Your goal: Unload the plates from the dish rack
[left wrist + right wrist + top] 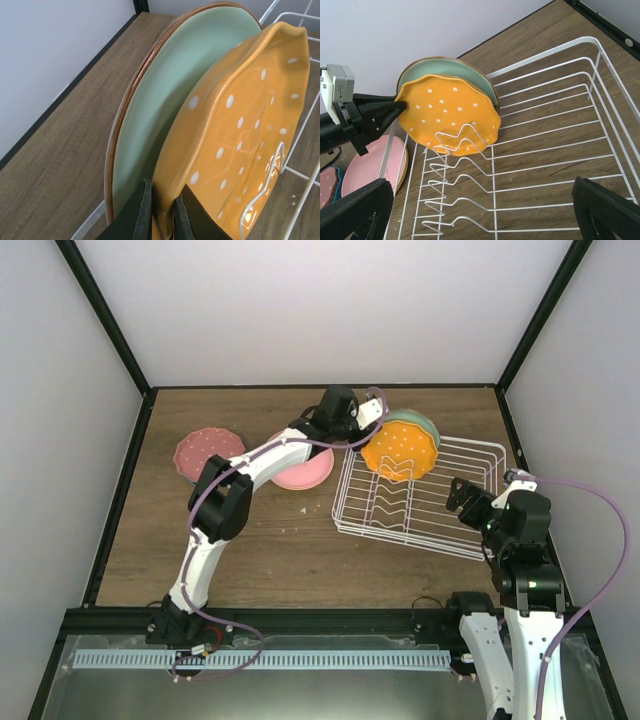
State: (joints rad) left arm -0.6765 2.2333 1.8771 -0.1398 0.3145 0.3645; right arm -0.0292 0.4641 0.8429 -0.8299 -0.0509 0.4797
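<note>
dotted orange plate (400,452) upright at the dish rack's (400,542) 11 o'clock corner, mint green plate (418,421) right behind it, pink plate (305,472) and dotted maroon plate (207,450) flat on the table (280,550) off at 9 o'clock, left gripper (163,187) pinched narrow on the dotted orange plate's rim, right gripper (482,205) spread wide over the rack's 4 o'clock end, holding nothing

We see an orange plate (400,450) with white dots at upper right, a mint green plate (425,423) rimmed in brown behind it, a white wire rack (440,510), a plain pink plate (305,473), a maroon plate (205,450) with pale dots, and a brown wood-grain table (270,550).
</note>
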